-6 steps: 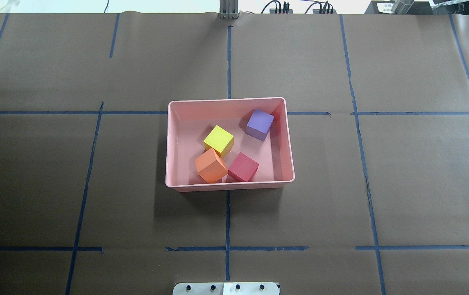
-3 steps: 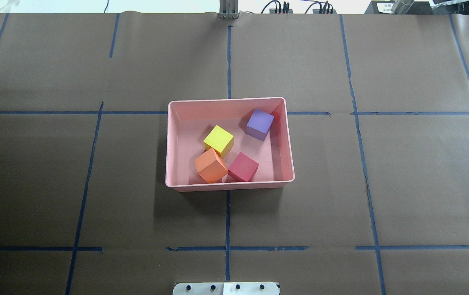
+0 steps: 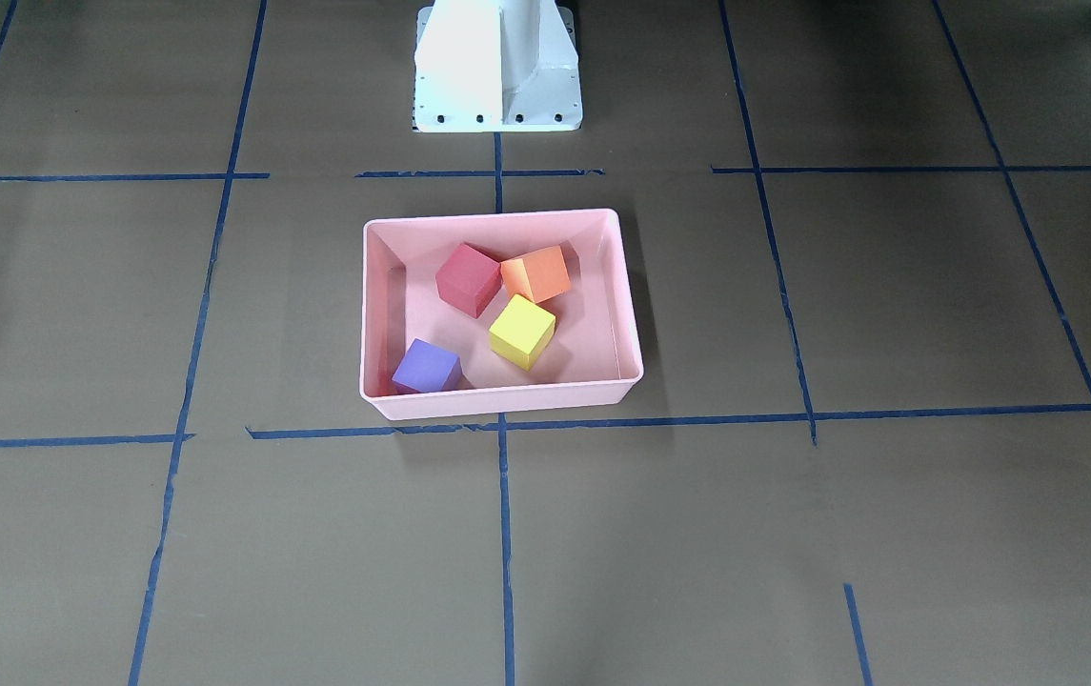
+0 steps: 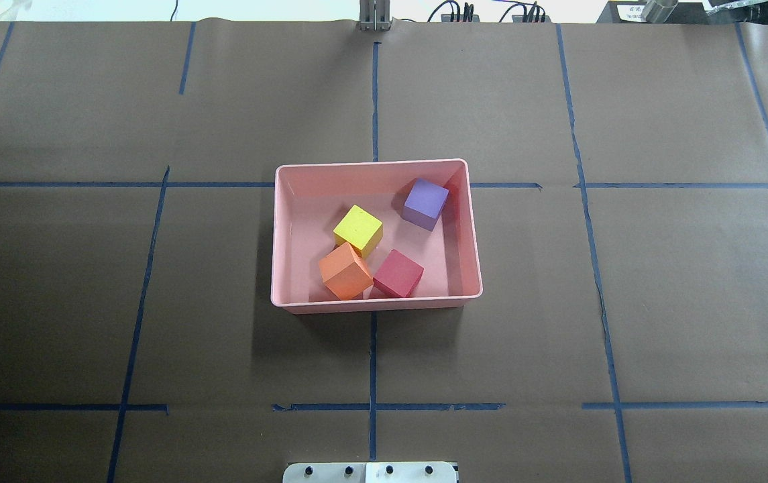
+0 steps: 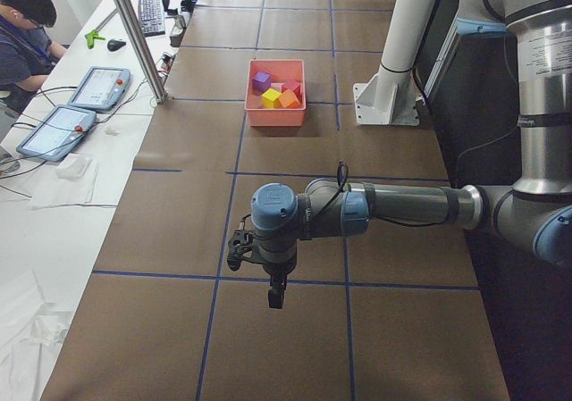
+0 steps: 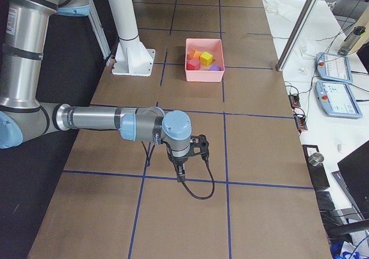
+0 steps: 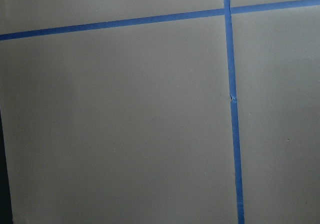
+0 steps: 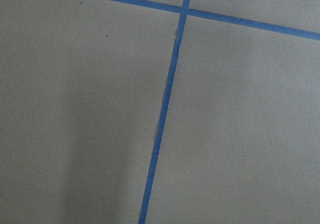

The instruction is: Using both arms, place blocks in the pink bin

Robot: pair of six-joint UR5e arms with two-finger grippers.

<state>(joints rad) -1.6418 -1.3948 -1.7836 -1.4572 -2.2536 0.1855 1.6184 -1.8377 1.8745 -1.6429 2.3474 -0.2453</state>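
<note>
Left gripper [image 5: 276, 299] hangs high over the brown desk [image 4: 155, 302], far from the bin. I cannot tell if it is open or closed. It is the same for the right gripper [image 6: 180, 175] at the other end. The left arm [image 5: 402, 206] and right arm [image 6: 92, 119] each stretch out flat above the desk. The pink bin [image 4: 373, 163] sits in the middle of the desk. All four blocks are inside it. The orange block [image 4: 345, 270], red block [image 4: 398, 273] and yellow block [image 4: 358, 229] huddle close together. The purple block [image 4: 425, 202] sits alone in a corner.
</note>
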